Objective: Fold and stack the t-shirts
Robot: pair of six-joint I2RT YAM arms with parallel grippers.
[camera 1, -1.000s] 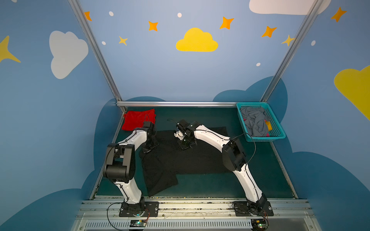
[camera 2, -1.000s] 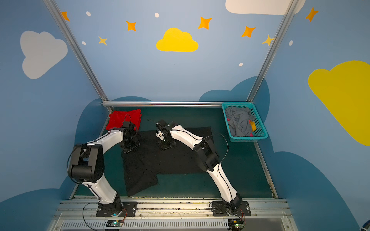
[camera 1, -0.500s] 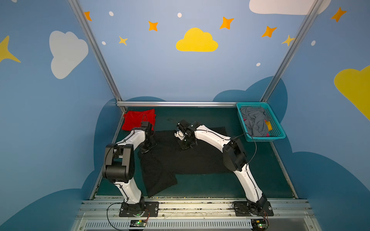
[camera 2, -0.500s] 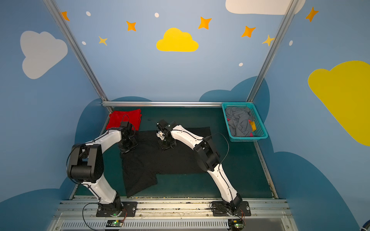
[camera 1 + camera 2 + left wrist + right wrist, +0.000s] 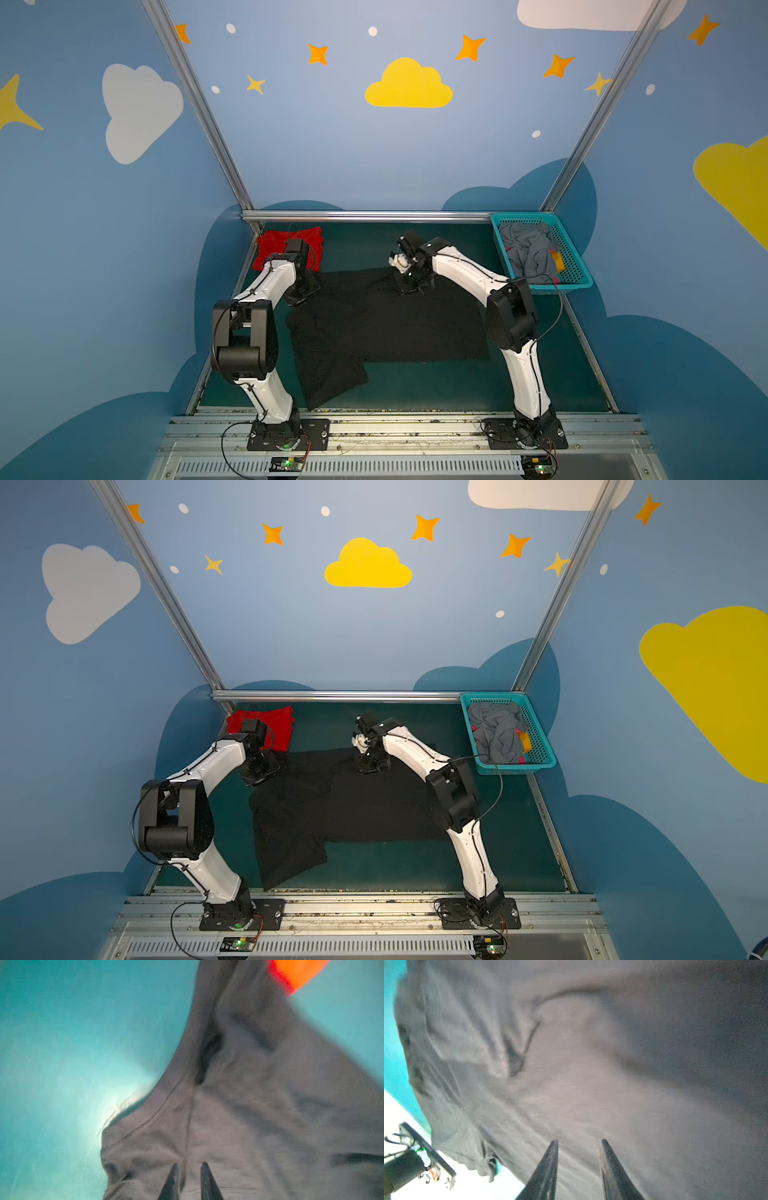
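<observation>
- A black t-shirt (image 5: pixel 395 324) lies spread across the middle of the green counter (image 5: pixel 436 386). One flap is doubled over and trails toward 7 o'clock.
- A red t-shirt (image 5: pixel 270 249) sits folded in the corner at 11 o'clock, just beside the black cloth's far edge and partly hidden behind the left arm.
- The left pincer (image 5: pixel 190 1180) hangs low over the black shirt's 10 o'clock corner. Its tips are narrowly parted and released, with a seam of the cloth running under the gap.
- The right pincer (image 5: pixel 579 1167) hovers over the shirt's 12 o'clock edge, its jaws standing wider apart, with wrinkled cloth below and nothing between them.
- A teal mesh basket (image 5: pixel 540 286) stands at 2 o'clock, holding crumpled grey clothes (image 5: pixel 528 253) with bits of yellow and pink showing.
</observation>
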